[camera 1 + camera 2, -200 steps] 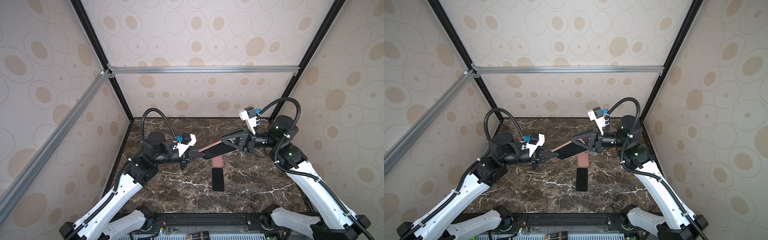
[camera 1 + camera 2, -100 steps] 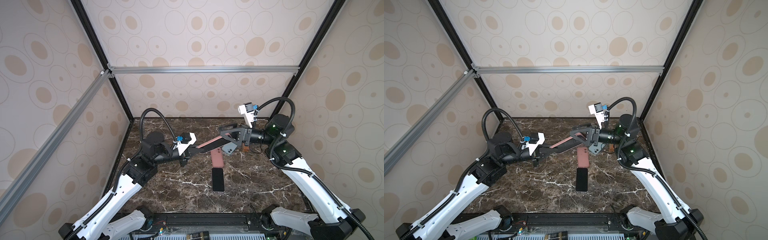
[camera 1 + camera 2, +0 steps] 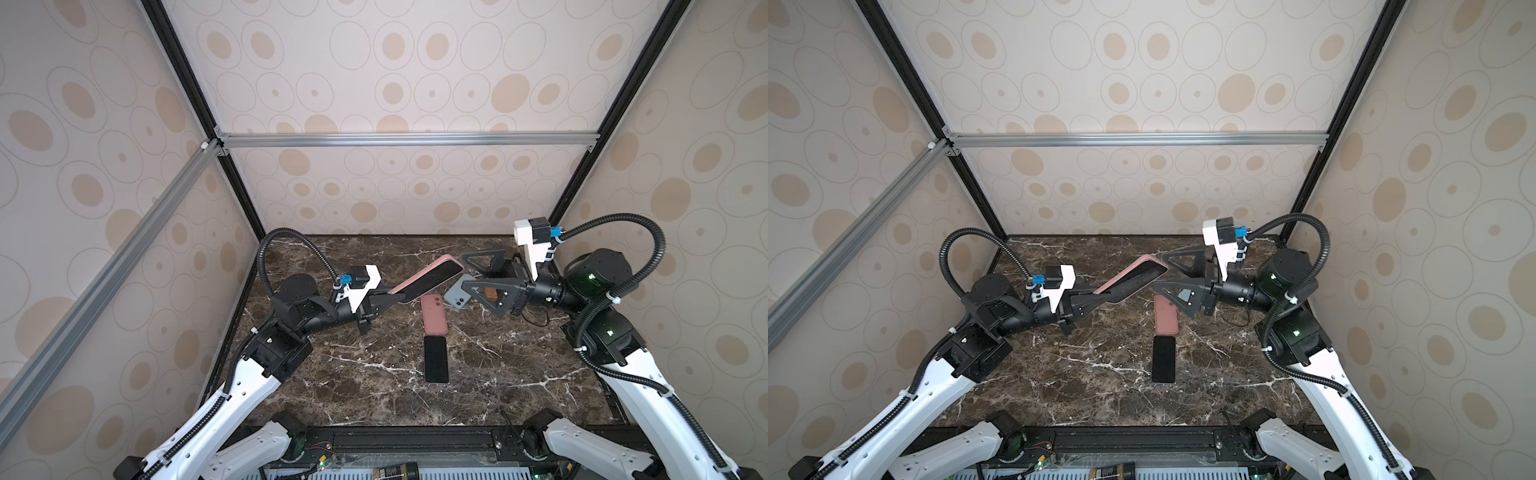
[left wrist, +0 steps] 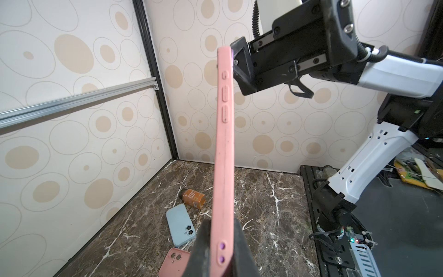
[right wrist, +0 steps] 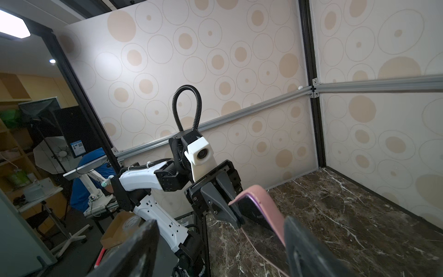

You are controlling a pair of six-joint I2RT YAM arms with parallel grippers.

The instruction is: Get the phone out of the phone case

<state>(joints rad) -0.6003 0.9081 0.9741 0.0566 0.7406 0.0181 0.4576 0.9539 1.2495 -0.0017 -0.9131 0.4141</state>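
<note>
above the table, left gripper clamps the phone case; right gripper, wide open, should peel its far rim, apparently unfreed.

My left pincer and right pincer were matte black, on white arms. The case I gripped was salmon pink; the phone in it showed a glossy black face, and violet at the side holes. A second case was the same pink. The loose phone was black, the third case pale blue, and the small bottle orange-brown. The table was dark brown marble veined white. The walls were cream with tan ovals inside thin rings.
</note>
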